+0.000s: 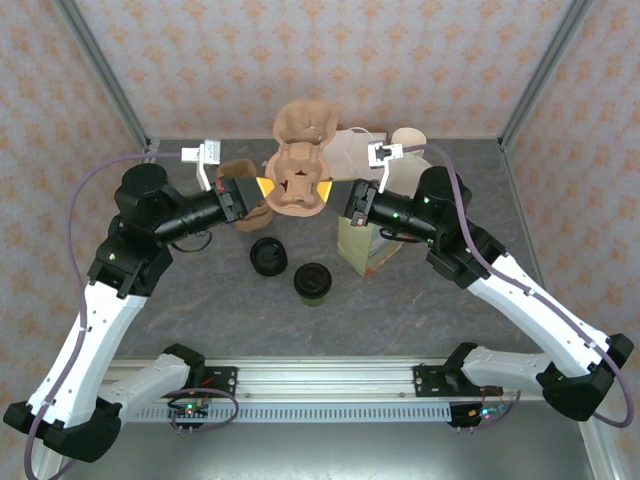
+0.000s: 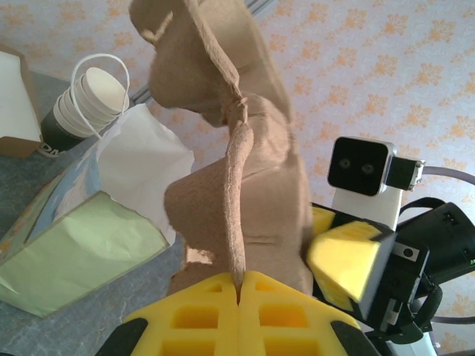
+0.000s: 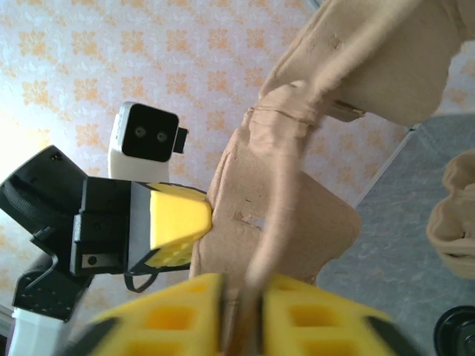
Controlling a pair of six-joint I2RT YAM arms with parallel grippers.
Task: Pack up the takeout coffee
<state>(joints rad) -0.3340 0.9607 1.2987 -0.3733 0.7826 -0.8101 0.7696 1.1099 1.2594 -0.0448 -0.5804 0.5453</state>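
The takeout coffee (image 1: 313,282), a small dark cup with a black lid, stands on the grey table in front of both arms. A brown pulp cup carrier (image 1: 298,182) hangs above the table between the grippers. My left gripper (image 1: 262,187) is shut on the carrier's left rim (image 2: 239,245), its yellow fingers pressed together on the thin edge. From the opposite side my right gripper (image 1: 333,190) pinches the rim (image 3: 260,252) between its blurred jaws. A pale green paper bag (image 1: 365,245) lies by the right arm, its mouth (image 2: 74,252) seen in the left wrist view.
A low black lid disc (image 1: 269,256) lies left of the coffee. A stack of cream-rimmed cups (image 1: 408,138) and a white paper sheet (image 1: 350,150) stand at the back right. More brown pulp (image 1: 308,120) lies on the table at the left, under the left gripper. Patterned walls enclose the table.
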